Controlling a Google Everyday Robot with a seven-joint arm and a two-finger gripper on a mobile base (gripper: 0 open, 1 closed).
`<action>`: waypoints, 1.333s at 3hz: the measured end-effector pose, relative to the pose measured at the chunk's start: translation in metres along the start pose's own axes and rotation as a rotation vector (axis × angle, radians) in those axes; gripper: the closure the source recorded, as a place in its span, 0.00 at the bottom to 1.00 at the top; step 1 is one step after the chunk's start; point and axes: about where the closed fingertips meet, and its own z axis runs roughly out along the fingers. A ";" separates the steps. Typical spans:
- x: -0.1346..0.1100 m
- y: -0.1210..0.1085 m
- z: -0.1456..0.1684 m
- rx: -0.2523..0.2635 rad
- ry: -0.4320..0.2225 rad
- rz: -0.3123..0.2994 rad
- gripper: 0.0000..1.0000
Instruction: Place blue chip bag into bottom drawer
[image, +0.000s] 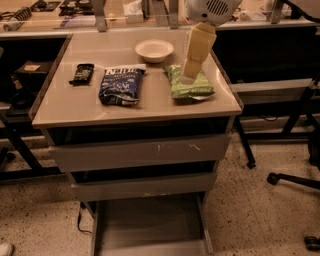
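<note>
The blue chip bag (120, 85) lies flat on the tabletop (65, 107), left of centre, white lettering band at its far end. The bottom drawer (150, 225) stands pulled out below the two upper drawer fronts, its flat grey floor bare. My gripper (189, 75) hangs from the white arm head at the top and hovers over the green chip bag (190, 85), to the right of the blue bag and apart from it. It holds nothing that I can see.
A small black packet (82, 73) lies at the table's left. A white bowl (154, 49) sits at the back centre. A desk with clutter runs behind. Chair legs and casters (295, 180) stand on the floor at right.
</note>
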 end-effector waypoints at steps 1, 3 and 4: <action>-0.017 -0.001 0.012 0.020 -0.044 -0.007 0.00; -0.060 -0.033 0.068 -0.003 -0.116 0.033 0.00; -0.075 -0.033 0.092 -0.028 -0.135 0.039 0.00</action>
